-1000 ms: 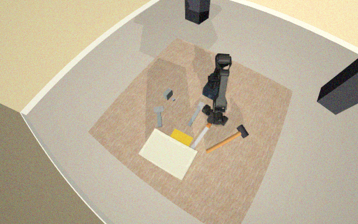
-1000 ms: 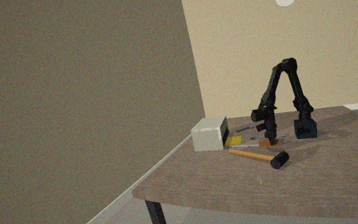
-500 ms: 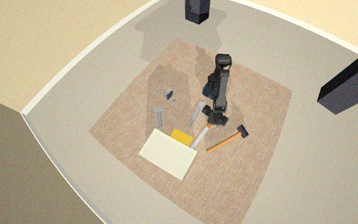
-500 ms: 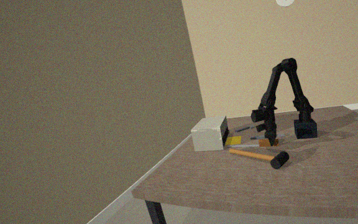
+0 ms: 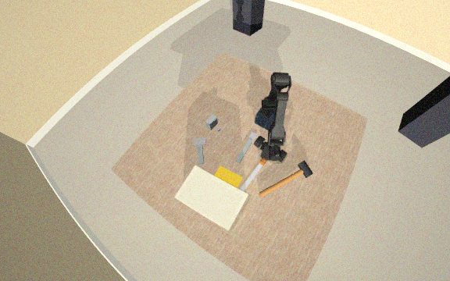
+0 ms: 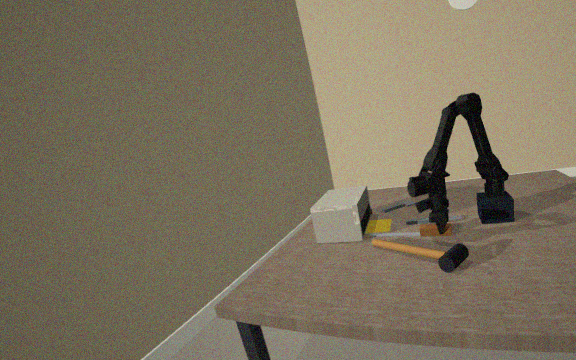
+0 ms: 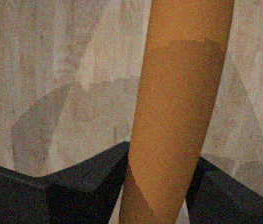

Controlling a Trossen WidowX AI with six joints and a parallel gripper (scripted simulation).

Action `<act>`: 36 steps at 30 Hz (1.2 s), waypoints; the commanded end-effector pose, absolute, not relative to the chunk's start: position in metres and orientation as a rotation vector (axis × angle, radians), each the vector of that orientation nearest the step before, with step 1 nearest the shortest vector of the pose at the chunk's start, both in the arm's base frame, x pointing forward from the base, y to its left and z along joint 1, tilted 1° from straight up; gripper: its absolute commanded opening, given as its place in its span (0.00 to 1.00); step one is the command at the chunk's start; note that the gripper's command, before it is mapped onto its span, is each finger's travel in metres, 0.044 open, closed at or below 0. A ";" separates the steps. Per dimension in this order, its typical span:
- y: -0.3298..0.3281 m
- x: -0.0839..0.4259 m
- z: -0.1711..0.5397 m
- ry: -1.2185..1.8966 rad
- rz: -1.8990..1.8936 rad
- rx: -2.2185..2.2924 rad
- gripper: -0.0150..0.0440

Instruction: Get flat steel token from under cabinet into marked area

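Observation:
The white cabinet (image 5: 211, 197) (image 6: 337, 223) stands on the table, with the yellow marked area (image 5: 229, 176) (image 6: 379, 226) along its front. The token is not visible in any view. A tool with a long pale blade (image 5: 251, 176) (image 6: 398, 234) and an orange handle (image 5: 263, 161) (image 6: 429, 230) (image 7: 182, 90) lies low over the table beside the marked area. Its blade end is close to the cabinet's front corner. My gripper (image 6: 440, 230) (image 7: 158, 153) points down and is shut on the orange handle, one finger against each side. The top view hides the fingertips.
A mallet with an orange shaft (image 5: 281, 183) (image 6: 408, 248) and black head (image 5: 305, 168) (image 6: 453, 258) lies beside the bladed tool. On the other side are a flat grey bar (image 5: 245, 148), a grey T-shaped tool (image 5: 200, 152), a grey block (image 5: 212, 122) and a tiny grey piece (image 5: 219, 129).

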State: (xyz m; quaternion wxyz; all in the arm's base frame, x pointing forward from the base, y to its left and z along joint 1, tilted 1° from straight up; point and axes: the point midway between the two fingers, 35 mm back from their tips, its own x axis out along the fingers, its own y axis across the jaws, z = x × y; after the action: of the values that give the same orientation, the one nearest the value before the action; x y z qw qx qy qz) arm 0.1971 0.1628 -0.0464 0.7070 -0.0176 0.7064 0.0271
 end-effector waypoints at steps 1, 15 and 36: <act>0.164 0.198 -0.046 1.569 0.064 -0.037 0.39; 0.164 0.207 -0.046 1.570 0.063 -0.040 0.25; 0.165 0.234 -0.045 1.571 0.063 -0.045 0.25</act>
State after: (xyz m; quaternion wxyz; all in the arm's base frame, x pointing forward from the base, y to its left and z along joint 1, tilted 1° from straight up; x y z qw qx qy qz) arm 0.2281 0.1642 -0.0451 0.7065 -0.0203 0.7069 0.0272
